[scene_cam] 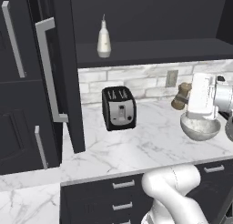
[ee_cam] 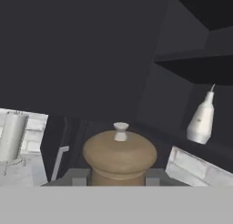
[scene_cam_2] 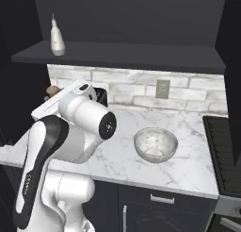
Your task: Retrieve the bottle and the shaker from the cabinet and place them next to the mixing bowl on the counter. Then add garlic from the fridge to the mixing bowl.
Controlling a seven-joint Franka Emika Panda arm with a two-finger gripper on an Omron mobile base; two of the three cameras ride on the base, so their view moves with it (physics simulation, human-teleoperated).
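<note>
The brown wooden shaker (scene_cam: 182, 96) hangs tilted above the counter (scene_cam: 136, 145), just left of and above the mixing bowl (scene_cam: 199, 127). My gripper (ee_cam: 117, 175) is shut on it, and the hand view shows the shaker (ee_cam: 119, 155) with its pale knob between the dark fingertips (ee_cam: 79, 175). A sliver of the shaker (scene_cam_2: 52, 90) peeks out behind my arm. The creamy-white bottle (scene_cam: 103, 38) stands upright on the shelf of the open cabinet (scene_cam: 154, 52); it appears again as bottle (scene_cam_2: 57, 37) and bottle (ee_cam: 200, 120). The speckled bowl (scene_cam_2: 155, 144) sits on the marble.
A black toaster (scene_cam: 119, 108) stands on the counter under the shelf. The cabinet door (scene_cam: 59, 73) with its long grey handle is swung open at the left. A wall outlet (scene_cam: 171, 77) sits in the brick backsplash. A dark stovetop (scene_cam_2: 226, 151) borders the counter on the right.
</note>
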